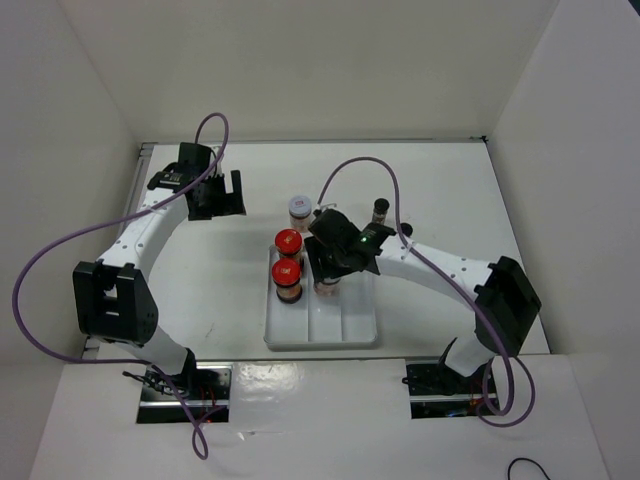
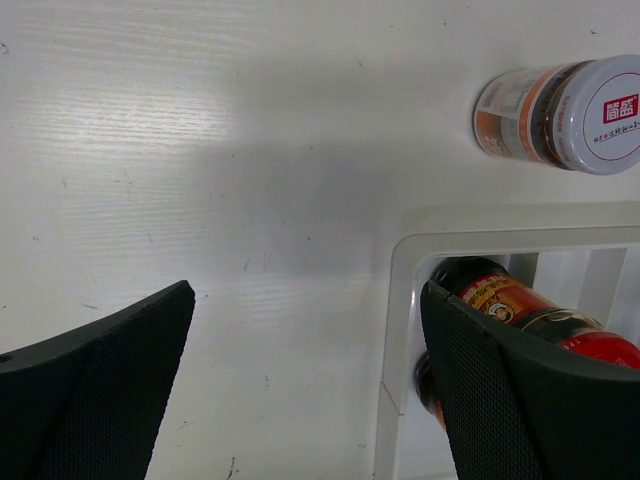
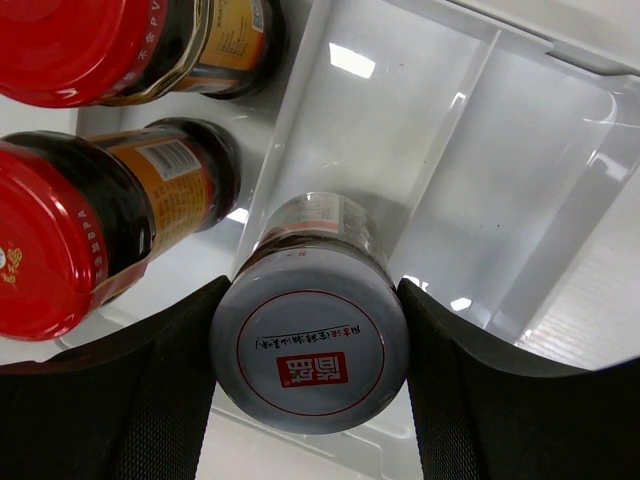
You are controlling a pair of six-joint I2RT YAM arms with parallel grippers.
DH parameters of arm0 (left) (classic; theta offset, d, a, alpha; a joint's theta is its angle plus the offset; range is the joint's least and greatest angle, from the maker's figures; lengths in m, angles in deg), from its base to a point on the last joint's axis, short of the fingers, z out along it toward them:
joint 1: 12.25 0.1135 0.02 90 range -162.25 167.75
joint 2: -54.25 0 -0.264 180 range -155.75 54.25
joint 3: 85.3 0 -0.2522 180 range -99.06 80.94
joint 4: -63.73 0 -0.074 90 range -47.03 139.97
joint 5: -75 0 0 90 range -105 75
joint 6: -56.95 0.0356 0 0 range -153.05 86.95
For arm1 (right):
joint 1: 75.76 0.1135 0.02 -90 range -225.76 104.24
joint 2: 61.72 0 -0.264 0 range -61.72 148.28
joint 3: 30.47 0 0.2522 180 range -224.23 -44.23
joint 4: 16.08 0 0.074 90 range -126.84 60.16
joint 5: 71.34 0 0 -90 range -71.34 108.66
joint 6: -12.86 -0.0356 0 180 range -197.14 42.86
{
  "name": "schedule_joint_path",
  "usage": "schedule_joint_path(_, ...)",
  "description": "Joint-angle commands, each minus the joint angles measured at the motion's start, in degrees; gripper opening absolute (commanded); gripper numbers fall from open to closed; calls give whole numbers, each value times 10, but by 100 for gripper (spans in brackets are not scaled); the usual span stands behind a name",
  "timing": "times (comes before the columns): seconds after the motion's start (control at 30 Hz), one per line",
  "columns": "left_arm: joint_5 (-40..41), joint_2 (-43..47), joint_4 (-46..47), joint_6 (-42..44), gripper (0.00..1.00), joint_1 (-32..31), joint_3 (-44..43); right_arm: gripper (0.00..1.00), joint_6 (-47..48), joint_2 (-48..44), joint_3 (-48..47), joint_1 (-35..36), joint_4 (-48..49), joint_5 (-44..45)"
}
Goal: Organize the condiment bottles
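While the right gripper (image 3: 308,372) is clamped on the lid of a white-lidded jar (image 3: 310,335), that jar stands upright in the middle compartment of the tray (image 3: 440,170) (whether its base rests on the floor I cannot tell). It looks like rigid glass: smooth, breakable, modestly heavy, and best held at the lid or shoulder. Two red-lidded jars (image 3: 60,250) crowd it from the left compartment. The left gripper (image 2: 300,400) hangs wide open over the white table (image 2: 200,150), beside the tray's corner. A second white-lidded jar (image 1: 299,208) and a black-capped bottle (image 1: 380,208) stand beyond the tray. White walls enclose the table.
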Motion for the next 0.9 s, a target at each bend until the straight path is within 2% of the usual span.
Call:
schedule_joint_path(0.0,-3,19,13,15,100,3,7,0,-17,4,4,6,66,16)
schedule_joint_path(0.3,2,19,13,21,100,3,7,0,-17,43,9,12,72,42)
schedule_joint_path(0.37,2,19,13,21,100,3,7,12,-17,48,9,18,72,42)
schedule_joint_path(0.47,2,19,13,21,100,3,7,25,-22,54,9,18,66,35)
schedule_joint_path(0.53,2,19,13,21,100,3,7,38,-22,54,4,18,60,35)
schedule_joint_path(0.57,2,19,13,21,100,3,7,50,-22,54,4,18,52,35)
schedule_joint_path(0.67,2,19,13,21,100,3,12,65,-22,47,-9,18,35,35)
schedule_joint_path(0.73,2,19,13,21,100,3,12,69,-22,40,-15,18,23,40)
schedule_joint_path(0.87,2,19,13,21,100,3,12,86,-22,19,-30,18,9,40)
